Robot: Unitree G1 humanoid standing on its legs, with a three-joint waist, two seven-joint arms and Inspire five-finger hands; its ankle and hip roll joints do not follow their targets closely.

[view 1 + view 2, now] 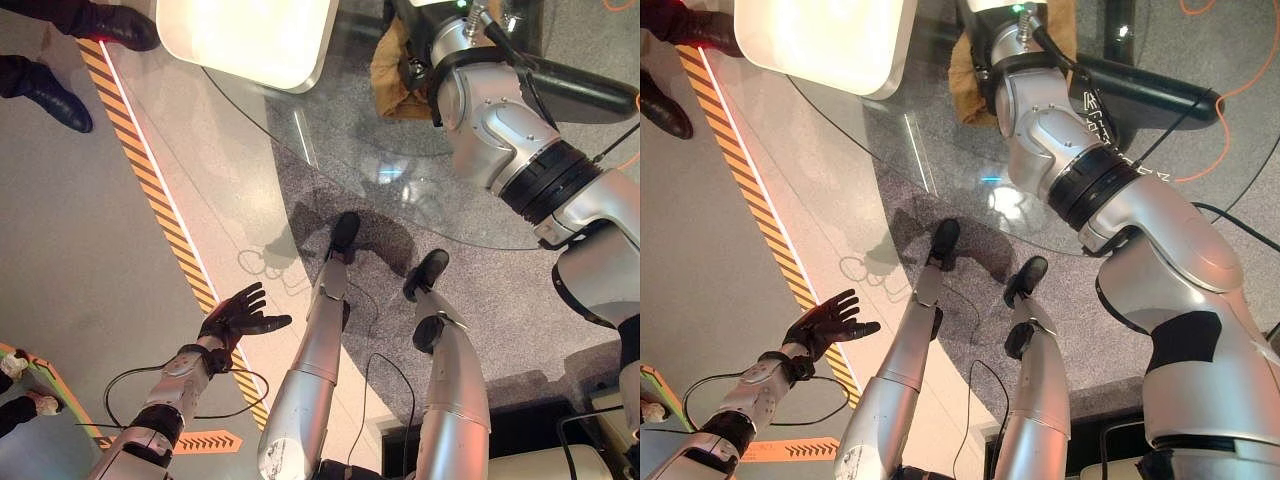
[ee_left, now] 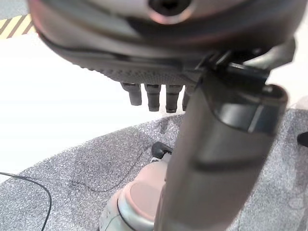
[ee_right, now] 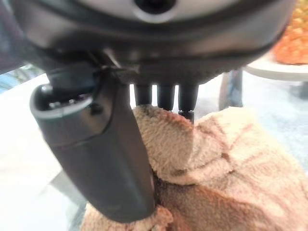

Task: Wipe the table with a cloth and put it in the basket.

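The tan cloth (image 3: 226, 163) sits bunched on the glass bench (image 1: 330, 150), at its far side, and my right hand (image 3: 115, 159) is down on it. The fingers (image 3: 166, 98) run straight onto the fleecy folds and the thumb pinches a fold against the fingers, so I'm gripping, not just pressing. A white tray (image 1: 250, 35) rests on the bench just to the left of the cloth. My left hand (image 1: 238, 318) hangs low over the floor, well away from the bench, fingers spread wide and holding nothing. A striped orange line (image 1: 160, 195) crosses the floor beneath it. A person's dark shoes (image 1: 55, 95) stand at the far left.
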